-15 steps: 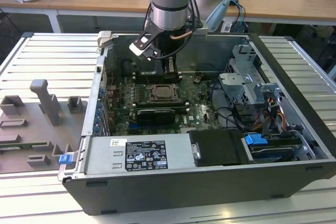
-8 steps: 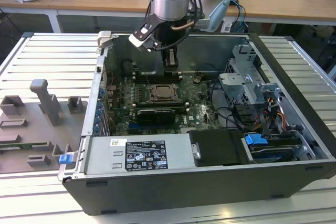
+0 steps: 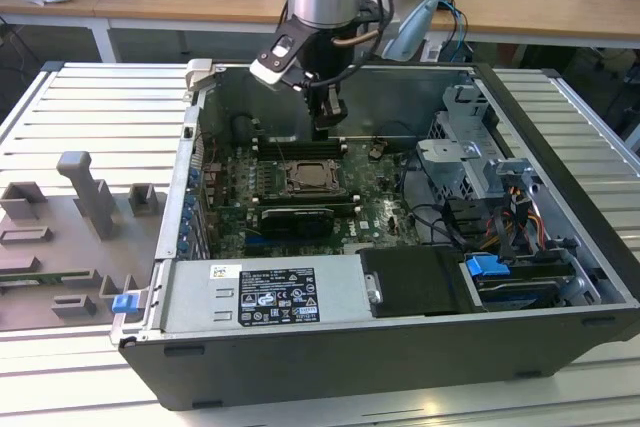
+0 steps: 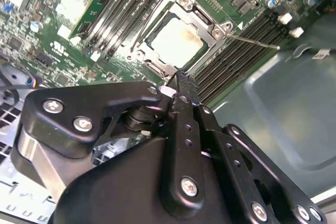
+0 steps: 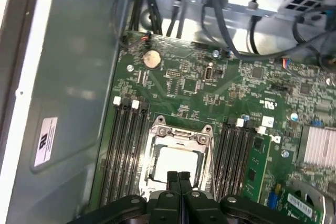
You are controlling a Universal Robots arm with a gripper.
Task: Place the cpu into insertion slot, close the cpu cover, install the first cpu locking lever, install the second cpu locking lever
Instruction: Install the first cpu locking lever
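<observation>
The cpu (image 4: 176,43) (image 5: 176,161) lies flat in the insertion slot (image 3: 313,179) on the green board, its pale metal face showing. The silvery cpu cover (image 4: 202,17) (image 5: 181,132) is folded down around it as a frame. A thin metal lever rod (image 4: 254,42) sticks out from one corner of the socket, across the black memory slots. My gripper (image 3: 328,127) (image 4: 181,80) (image 5: 178,179) hangs just above the edge of the socket, shut, with its two black fingertips pressed together and nothing between them.
Long black memory slots (image 5: 128,145) flank the socket on both sides. The grey case wall (image 5: 68,77) stands close beside them. A drive cage with cables (image 3: 470,162) is at the exterior view's right, and a power supply (image 3: 265,295) is at the front.
</observation>
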